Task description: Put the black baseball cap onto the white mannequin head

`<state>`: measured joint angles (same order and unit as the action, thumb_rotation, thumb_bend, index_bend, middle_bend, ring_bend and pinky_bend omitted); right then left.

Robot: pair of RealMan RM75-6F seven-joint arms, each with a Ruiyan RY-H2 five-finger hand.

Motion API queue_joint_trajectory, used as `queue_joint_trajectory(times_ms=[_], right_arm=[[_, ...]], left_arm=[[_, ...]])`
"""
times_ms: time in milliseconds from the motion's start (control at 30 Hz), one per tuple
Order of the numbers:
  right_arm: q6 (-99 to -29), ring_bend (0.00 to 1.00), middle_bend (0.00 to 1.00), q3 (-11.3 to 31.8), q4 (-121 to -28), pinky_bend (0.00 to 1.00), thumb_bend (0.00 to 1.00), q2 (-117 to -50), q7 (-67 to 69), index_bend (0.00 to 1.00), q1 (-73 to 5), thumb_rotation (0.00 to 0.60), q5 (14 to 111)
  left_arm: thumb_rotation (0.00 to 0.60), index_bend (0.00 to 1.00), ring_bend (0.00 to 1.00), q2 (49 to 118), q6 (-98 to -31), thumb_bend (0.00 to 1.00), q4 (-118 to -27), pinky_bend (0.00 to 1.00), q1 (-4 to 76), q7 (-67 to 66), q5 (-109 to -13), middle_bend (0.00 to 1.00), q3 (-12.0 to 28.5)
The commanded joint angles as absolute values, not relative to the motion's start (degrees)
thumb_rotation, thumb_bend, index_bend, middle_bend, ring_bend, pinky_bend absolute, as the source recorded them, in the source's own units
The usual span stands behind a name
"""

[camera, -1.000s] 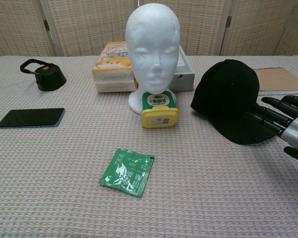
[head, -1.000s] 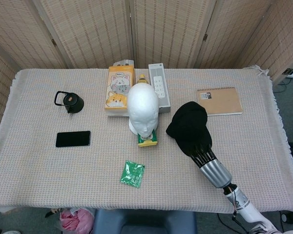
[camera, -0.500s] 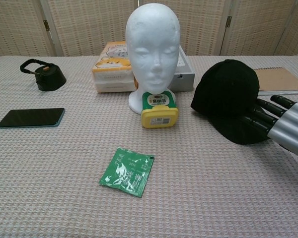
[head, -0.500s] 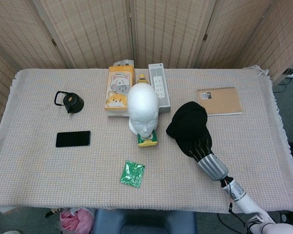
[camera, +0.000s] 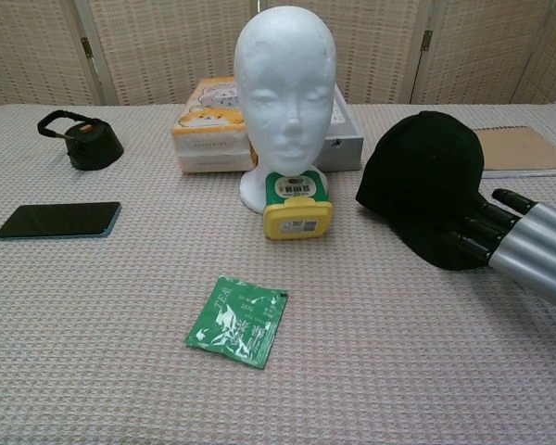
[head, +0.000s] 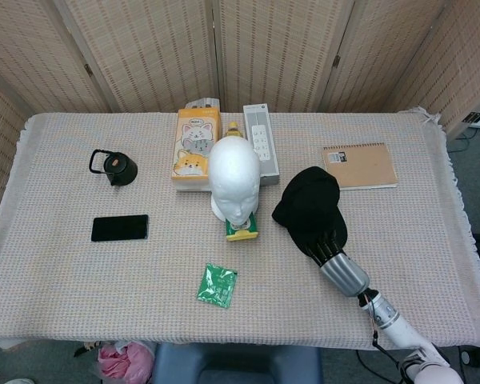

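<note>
Black baseball cap [head: 310, 210] sits on the counter [head: 432, 240] at roughly 3 o'clock from the white mannequin head [head: 234, 178], near it but apart, brim toward the near edge. Change over the last second: the right hand [head: 328, 243] has slid forward from the near right, and its dark fingers [camera: 479, 232], which a second ago were fanned out with tips already over the brim, now lie drawn closer together with their tips on or just over the brim's near edge. In the chest view the fingers reach the cap's rim; whether any of them is under the brim cannot be told, and whether the hand has actually closed on the fabric cannot be told either. The cap itself has not shifted, tilted or lifted between pictures. Judgement: this is the approach ending and the grasp beginning; the lift and carry toward 9 o'clock to the mannequin head are all yet to come. Left hand appears in neither view. Writing: the yellow-lidded jar [camera: 297, 205] touching the mannequin's base at 6 o'clock has a green label with characters too small to read; the green sachet [camera: 237, 321] carries pale print, illegible; the orange box [head: 195, 147] at 11 o'clock shows cartoon cats and a small word, unreadable; the brown notebook [head: 359, 166] has a dark label patch, unreadable.
</note>
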<state>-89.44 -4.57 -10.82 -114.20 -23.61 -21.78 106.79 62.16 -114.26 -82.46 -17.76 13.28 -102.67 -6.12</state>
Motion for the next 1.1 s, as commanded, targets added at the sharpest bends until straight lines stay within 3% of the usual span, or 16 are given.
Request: queue_joint_trajectory(times_ms=[33,267,667,1100], right_arm=[[-90.25,0.28,0.32,-5.03,-9.87,0.3,0.18,-114.75,-22.89,0.19,-21.89,0.6,106.31],[-90.15,0.31,0.35,-5.51,-8.2,0.32,0.19,-115.71,-22.33,0.23,-22.44,0.6,105.06],[-88.18,0.31,0.31,-6.25,-6.97,0.32,0.19,-116.71,-23.06,0.23,-22.65,0.6,103.36],[-85.77,0.31,0.35,-6.17,-5.42,0.32,0.25,-119.46,-23.48,0.23,-24.98,0.6,101.49]], left_arm=[[0.6,0.07,0.04,62.21,-114.24,0.07,-82.45,0.14,-17.77,13.08,-102.75,0.05,-6.12],[0.6,0.07,0.04,62.35,-114.33,0.07,-82.5,0.14,-17.86,12.88,-102.57,0.05,-5.94],[0.6,0.07,0.04,62.43,-114.06,0.07,-82.78,0.14,-17.84,12.42,-102.23,0.05,-5.69],[0.6,0.07,0.04,62.43,-113.21,0.07,-83.18,0.14,-17.58,11.49,-101.72,0.05,-5.41]])
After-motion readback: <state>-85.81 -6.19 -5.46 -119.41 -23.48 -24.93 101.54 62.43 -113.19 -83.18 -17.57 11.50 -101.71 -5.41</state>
